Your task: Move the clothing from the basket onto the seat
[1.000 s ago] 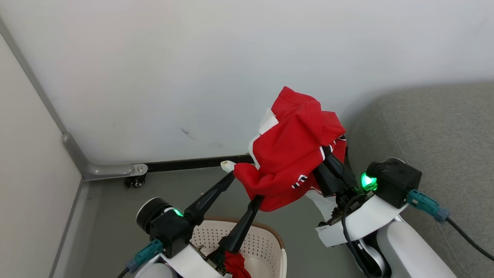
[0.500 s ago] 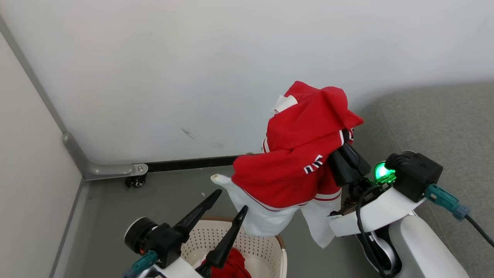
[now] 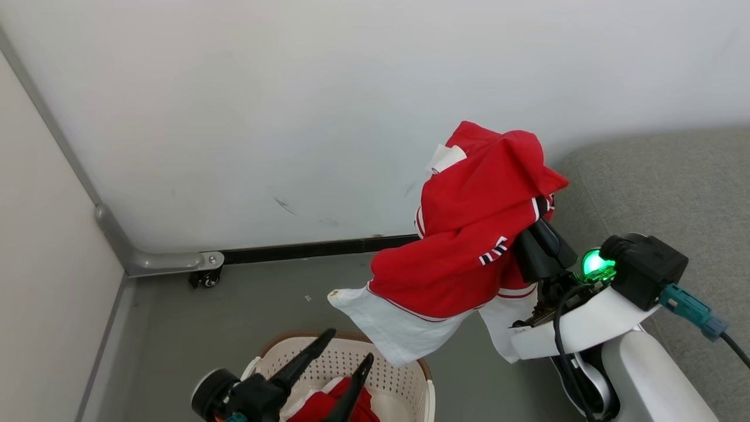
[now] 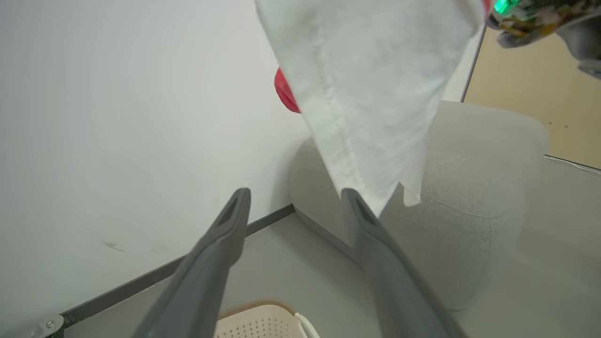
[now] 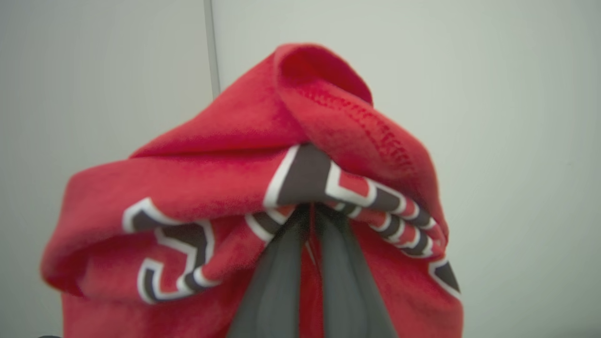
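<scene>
A red jersey (image 3: 474, 234) with dark white-edged lettering hangs in the air, pinched in my shut right gripper (image 5: 311, 211). The cloth drapes over the right gripper's fingers (image 3: 542, 249). The jersey's white panel (image 3: 398, 328) dangles over the floor, also seen as the white panel (image 4: 371, 94) close above my left fingers. My left gripper (image 3: 351, 343) stands open and empty above the cream basket (image 3: 392, 378), apart from the jersey. More red clothing (image 3: 319, 404) lies in the basket. The grey seat (image 3: 662, 187) is at the right, just beyond the jersey.
A white wall runs behind, with a black strip along its foot. A grey metal frame with a small caster (image 3: 205, 278) sits in the left corner. Grey floor (image 3: 234, 310) lies between the basket and the wall. A beige panel stands at the far left.
My left gripper has dropped away from the jersey toward the basket, staying open. My right gripper has carried the jersey up and to the right, and its white panel now hangs loose.
</scene>
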